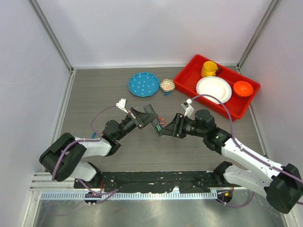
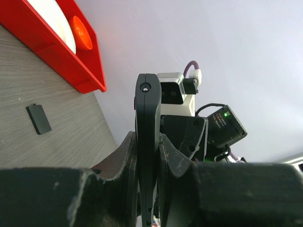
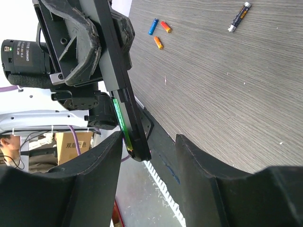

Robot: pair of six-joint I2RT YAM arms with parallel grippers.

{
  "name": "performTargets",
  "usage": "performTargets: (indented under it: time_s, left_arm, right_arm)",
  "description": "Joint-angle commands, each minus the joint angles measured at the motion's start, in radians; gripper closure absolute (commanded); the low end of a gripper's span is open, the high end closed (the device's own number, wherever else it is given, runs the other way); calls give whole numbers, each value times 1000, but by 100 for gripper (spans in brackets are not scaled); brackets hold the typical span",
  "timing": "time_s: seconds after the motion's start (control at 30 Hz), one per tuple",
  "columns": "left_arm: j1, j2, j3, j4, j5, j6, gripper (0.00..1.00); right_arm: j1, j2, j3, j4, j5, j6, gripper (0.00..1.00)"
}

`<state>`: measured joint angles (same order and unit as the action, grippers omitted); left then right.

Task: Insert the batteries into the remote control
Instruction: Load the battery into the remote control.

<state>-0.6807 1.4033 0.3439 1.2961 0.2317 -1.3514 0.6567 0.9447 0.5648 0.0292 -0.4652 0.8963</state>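
Left wrist view: the left fingers (image 2: 116, 163) are clamping tight on the two flat faces of the remote control (image 2: 147, 118). It is standing edge-on between them and reaching out well past their tips. To the left of these fingers a small flat black cover (image 2: 39, 118) is lying on the bench (image 2: 61, 137). Farther out on that side a red tray (image 2: 83, 71) is sitting with a white plate (image 2: 52, 19) and an orange bowl (image 2: 81, 34) in it.

In the right wrist view the right fingers (image 3: 94, 179) are standing apart and gripping nothing. The free end of the remote control is poking into the gap between them; whether it is touching either finger cannot be told. A green seated battery (image 3: 119, 113) is lying along the remote control's open side, just beyond these fingers. Far beyond them and to the right, a loose battery (image 3: 238, 16) is lying on the bench, well apart from the remote control. A blue stick (image 3: 153, 26), a red stick (image 3: 165, 26) and an orange stick (image 3: 158, 42) are lying close together between the two.

From above, both sets of fingers are meeting over the middle of the bench. Behind them a blue plate (image 1: 143, 84) and a small patterned bowl (image 1: 167, 85) are sitting just beside each other.
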Motion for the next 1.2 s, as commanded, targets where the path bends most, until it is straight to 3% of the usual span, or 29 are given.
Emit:
performTargets:
  time_s: [0.0,0.47,1.17]
  left_arm:
    - [-5,-30,3,250,8,14,100]
    - [-5,-32,10,250,12,8,100]
    - [-23,-21,40,250,-9,9,100]
  right_arm:
    - [-15,-15,18,49,-29,1,47]
    - [-22,23,7,80,-44,16,50]
    - [-22,60,0,67,-26,35,75]
